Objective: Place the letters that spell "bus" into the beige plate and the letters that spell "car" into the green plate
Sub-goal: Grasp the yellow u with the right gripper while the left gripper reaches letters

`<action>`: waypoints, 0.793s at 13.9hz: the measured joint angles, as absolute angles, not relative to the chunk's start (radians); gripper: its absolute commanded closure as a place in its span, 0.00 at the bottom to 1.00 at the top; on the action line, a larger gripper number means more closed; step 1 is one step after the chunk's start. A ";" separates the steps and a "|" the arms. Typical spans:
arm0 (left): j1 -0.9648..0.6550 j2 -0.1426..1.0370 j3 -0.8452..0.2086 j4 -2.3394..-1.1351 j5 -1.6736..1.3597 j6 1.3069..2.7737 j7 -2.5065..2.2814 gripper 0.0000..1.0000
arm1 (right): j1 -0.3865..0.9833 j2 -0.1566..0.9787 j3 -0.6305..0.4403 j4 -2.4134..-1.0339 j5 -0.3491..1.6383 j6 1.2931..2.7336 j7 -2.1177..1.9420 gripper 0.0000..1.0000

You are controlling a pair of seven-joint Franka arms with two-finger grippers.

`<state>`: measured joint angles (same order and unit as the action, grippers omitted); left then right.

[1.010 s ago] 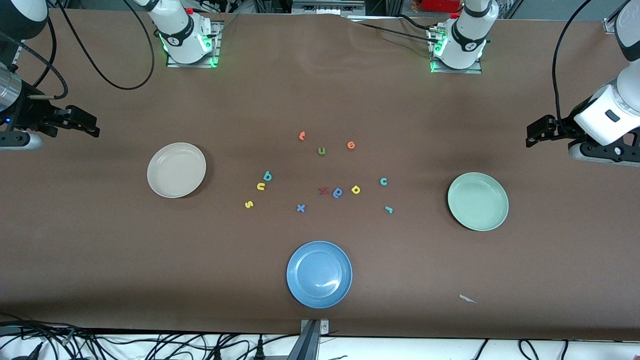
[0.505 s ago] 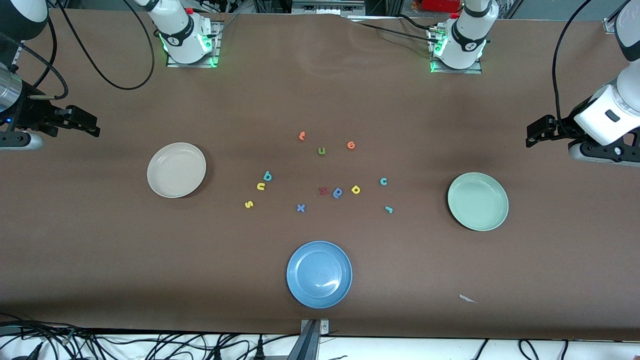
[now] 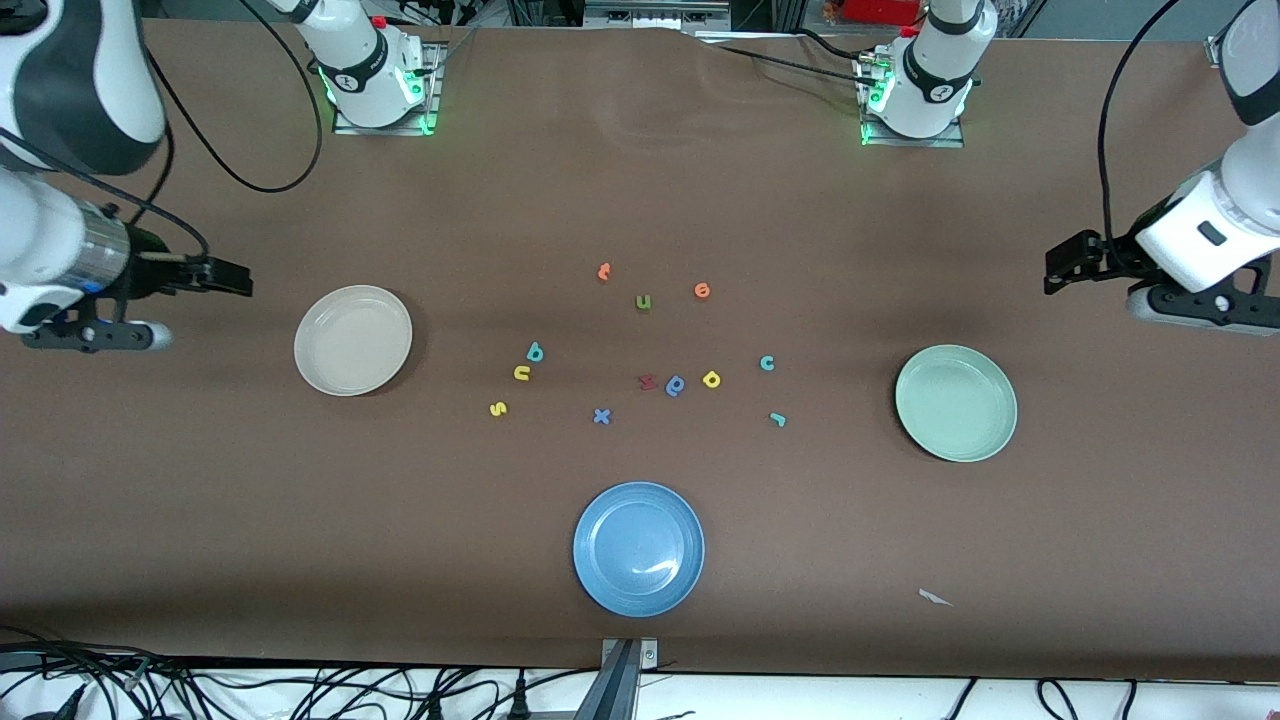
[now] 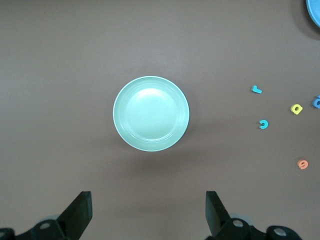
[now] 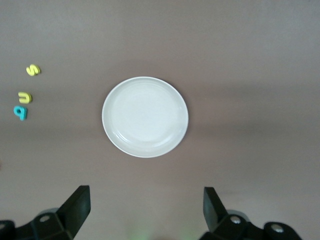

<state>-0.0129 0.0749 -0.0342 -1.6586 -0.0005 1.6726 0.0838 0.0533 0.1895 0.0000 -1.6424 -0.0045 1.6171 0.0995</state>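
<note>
On the brown table (image 3: pixel 200 500) we log three round shallow plates: the cream-beige plate (image 3: pixel 353 340) toward the right arm's end, the pale mint-green plate (image 3: pixel 956 403) toward the left arm's end, and a blue plate (image 3: pixel 639 549) between them, nearest the front camera. All three plates hold nothing; every foam letter lies on the tabletop between the beige and green plates. We find the teal "b" (image 3: pixel 535 352) just beside the yellow "u" (image 3: pixel 521 373), with the yellow "s" (image 3: pixel 498 408) a little nearer the camera; this trio sits on the beige plate's side of the cluster. The teal "c" (image 3: pixel 767 363), yellow-orange "a" (image 3: pixel 711 379) and teal "r" (image 3: pixel 777 419) lie on the green plate's side. Also noted: an olive-green "u" (image 3: pixel 643 302), two orange letters (image 3: pixel 702 290), a red letter (image 3: pixel 647 381), a blue rounded letter (image 3: pixel 675 385) and a blue "x" (image 3: pixel 601 416). The right gripper (image 5: pixel 145 207) hangs over bare table near the beige plate, fingers spread wide, grasping nothing. The left gripper (image 4: pixel 148 212) hangs near the green plate, likewise spread and unloaded
</note>
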 measured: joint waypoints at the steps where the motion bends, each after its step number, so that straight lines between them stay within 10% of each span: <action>1: -0.027 0.088 -0.039 -1.663 0.000 1.683 0.077 0.00 | 0.082 0.205 0.001 -1.642 -0.005 1.633 0.155 0.01; 11: -0.126 0.373 -0.238 -1.702 -0.001 2.018 -0.318 0.00 | 0.408 0.517 0.009 -1.698 -0.004 2.103 1.075 0.13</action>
